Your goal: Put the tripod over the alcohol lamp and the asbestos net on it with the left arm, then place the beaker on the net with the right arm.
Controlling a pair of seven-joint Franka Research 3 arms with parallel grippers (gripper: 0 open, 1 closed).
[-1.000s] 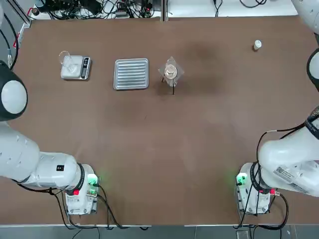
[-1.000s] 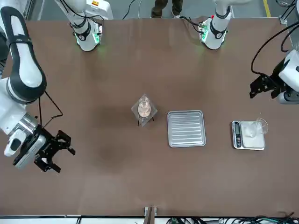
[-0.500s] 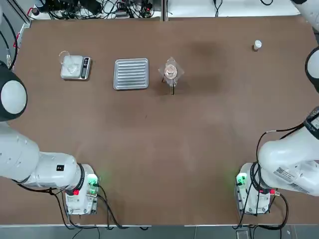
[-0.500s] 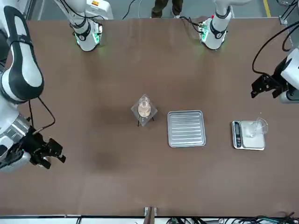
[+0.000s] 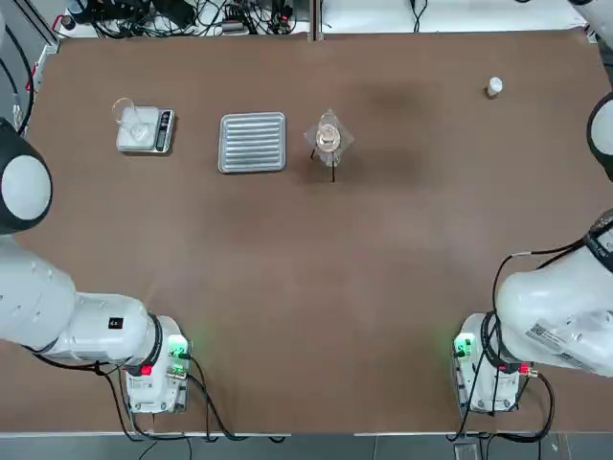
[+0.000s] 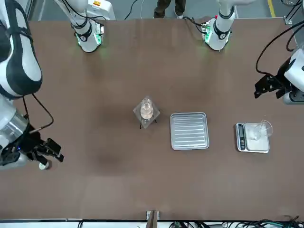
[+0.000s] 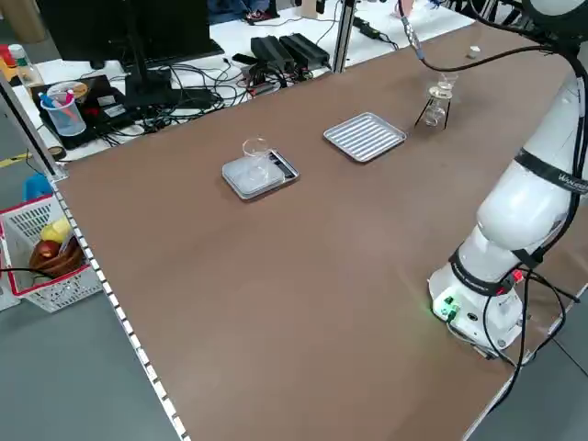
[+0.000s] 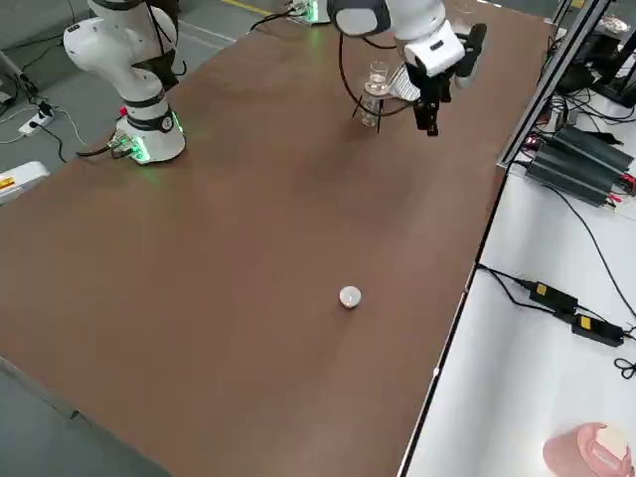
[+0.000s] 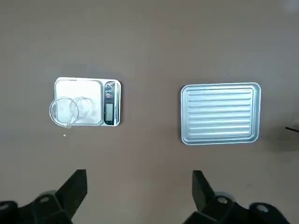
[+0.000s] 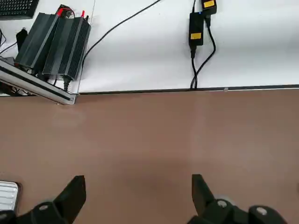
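My right gripper (image 6: 40,154) hangs at the lower left of the front view, jaws released and holding nothing, with the small white cap (image 6: 43,165) just beneath it. My left gripper (image 6: 268,87) sits at the right edge of that view, above the scale (image 6: 251,137), fingers spread wide and empty.

Near the middle of the table (image 5: 306,287) stands one tripod (image 5: 330,165) over one alcohol lamp (image 5: 328,151), which I can barely make out. It carries one asbestos net (image 5: 341,138), with one beaker (image 5: 328,135) on top. One ridged silver tray (image 5: 253,142) lies just beside that stack, and one clear glass vessel (image 5: 125,112) rests on the scale.
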